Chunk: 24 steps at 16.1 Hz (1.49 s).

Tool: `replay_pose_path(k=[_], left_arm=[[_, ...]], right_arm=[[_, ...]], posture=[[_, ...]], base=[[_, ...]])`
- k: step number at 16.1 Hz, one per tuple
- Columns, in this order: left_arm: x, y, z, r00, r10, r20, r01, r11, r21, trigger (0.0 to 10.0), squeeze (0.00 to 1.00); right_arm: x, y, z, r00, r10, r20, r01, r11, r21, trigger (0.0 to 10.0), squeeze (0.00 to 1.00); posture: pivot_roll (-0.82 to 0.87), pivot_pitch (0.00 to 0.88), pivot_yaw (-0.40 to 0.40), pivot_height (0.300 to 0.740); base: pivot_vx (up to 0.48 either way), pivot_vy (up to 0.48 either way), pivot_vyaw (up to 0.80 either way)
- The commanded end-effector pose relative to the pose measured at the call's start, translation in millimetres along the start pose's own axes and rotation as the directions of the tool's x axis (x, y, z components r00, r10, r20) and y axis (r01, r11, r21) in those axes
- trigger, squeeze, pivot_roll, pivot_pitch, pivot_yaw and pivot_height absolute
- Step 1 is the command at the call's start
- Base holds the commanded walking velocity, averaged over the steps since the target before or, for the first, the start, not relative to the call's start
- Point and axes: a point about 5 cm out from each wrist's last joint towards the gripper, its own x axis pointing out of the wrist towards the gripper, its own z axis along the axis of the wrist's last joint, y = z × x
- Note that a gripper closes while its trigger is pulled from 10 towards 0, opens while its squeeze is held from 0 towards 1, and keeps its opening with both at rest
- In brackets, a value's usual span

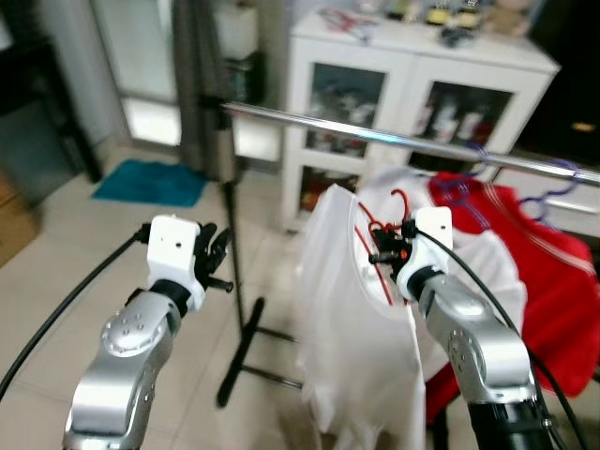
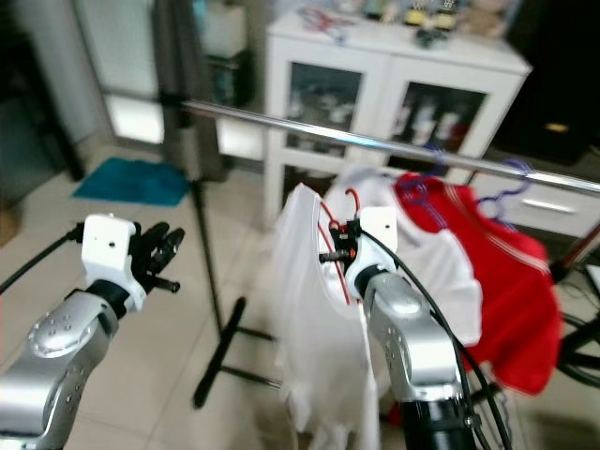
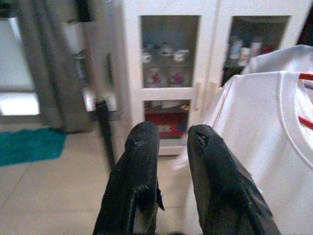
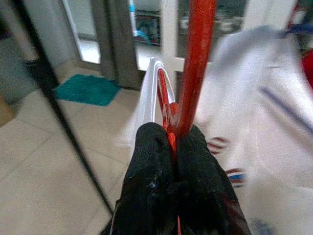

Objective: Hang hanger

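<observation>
While the head views give the whole scene, with the chrome rail (image 1: 403, 141) crossing from ten o'clock towards three o'clock and a red garment (image 1: 534, 262) on purple hangers (image 1: 469, 183) already on it at two o'clock, the wrist views settle the grip. The right wrist view shows the right gripper (image 4: 175, 147) with its fingers (image 4: 151, 161) pressed together on the neck of the red hanger (image 4: 195, 63); the head views show that hanger carrying a white T-shirt (image 1: 356, 319) just below the rail at centre. The left wrist view shows the left gripper (image 3: 171, 142) with fingers (image 3: 139, 161) slightly parted and holding nothing, pointed at a white glass-door cabinet (image 3: 171, 73). It stands at nine o'clock, apart from the shirt. No readable writing or labels
</observation>
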Motion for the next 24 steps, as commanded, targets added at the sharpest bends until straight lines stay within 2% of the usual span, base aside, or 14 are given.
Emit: replay_pose_path(k=[1, 5, 7, 9, 10, 17, 18, 20, 24], left_arm=[[2.2, -7.6, 4, 0.999, -0.039, 0.018, 0.039, 0.999, 0.009, 10.0, 0.00], [0.7, -11.6, 3, 0.997, -0.078, 0.013, 0.077, 0.997, 0.006, 10.0, 0.00], [-4.7, -27.1, 3, 0.974, -0.225, 0.011, 0.225, 0.974, 0.020, 10.0, 0.00], [-6.1, -31.9, 3, 0.964, -0.265, 0.017, 0.265, 0.964, 0.022, 10.0, 0.00], [-5.7, -32.7, 4, 0.960, -0.280, 0.019, 0.278, 0.959, 0.046, 10.0, 0.00], [-7.2, -37.9, 10, 0.922, -0.386, 0.038, 0.385, 0.922, 0.035, 10.0, 0.00], [-10.5, -44.5, 15, 0.876, -0.480, 0.053, 0.479, 0.877, 0.022, 10.0, 0.00], [-12.5, -49.2, 18, 0.836, -0.545, 0.062, 0.545, 0.838, 0.024, 10.0, 0.00], [-12.7, -50.5, 20, 0.813, -0.580, 0.058, 0.579, 0.815, 0.035, 10.0, 0.00]], right_arm=[[-1.3, -4.5, 13, 0.998, -0.019, 0.057, 0.020, 0.999, -0.027, 10.0, 0.00], [-1.0, -4.4, 25, 0.995, -0.031, 0.099, 0.035, 0.999, -0.034, 10.0, 0.00], [-0.4, -5.6, 34, 0.991, -0.044, 0.126, 0.047, 0.999, -0.023, 10.0, 0.00], [0.3, -5.2, 37, 0.990, -0.045, 0.135, 0.048, 0.999, -0.021, 10.0, 0.00], [1.1, -5.1, 39, 0.989, -0.049, 0.142, 0.052, 0.998, -0.020, 10.0, 0.00], [10.7, -5.2, 46, 0.988, -0.052, 0.145, 0.056, 0.998, -0.023, 10.0, 0.00], [22.0, -6.2, 48, 0.992, -0.060, 0.115, 0.065, 0.997, -0.039, 10.0, 0.00], [36.8, -7.6, 51, 0.994, -0.078, 0.076, 0.082, 0.995, -0.055, 10.0, 0.00], [50.7, -13.8, 69, 0.988, -0.115, 0.102, 0.119, 0.992, -0.036, 10.0, 0.00]], posture=[[0.10, 0.000, -0.048, 0.740], [0.10, 0.000, -0.051, 0.740], [0.10, 0.000, -0.051, 0.740], [0.10, 0.000, -0.051, 0.740], [0.10, 0.000, -0.049, 0.740], [0.10, 0.000, -0.047, 0.740], [0.10, 0.000, -0.043, 0.740], [0.11, 0.000, -0.041, 0.740], [0.11, 0.000, -0.042, 0.740]], base=[[0.431, 0.000, 0.00], [0.425, 0.000, 0.00], [0.000, 0.000, 0.00], [0.000, 0.000, 0.00], [0.000, 0.000, 0.00], [0.000, 0.000, 0.00], [0.000, 0.000, 0.00], [0.000, 0.000, 0.00], [0.000, 0.000, 0.00]])
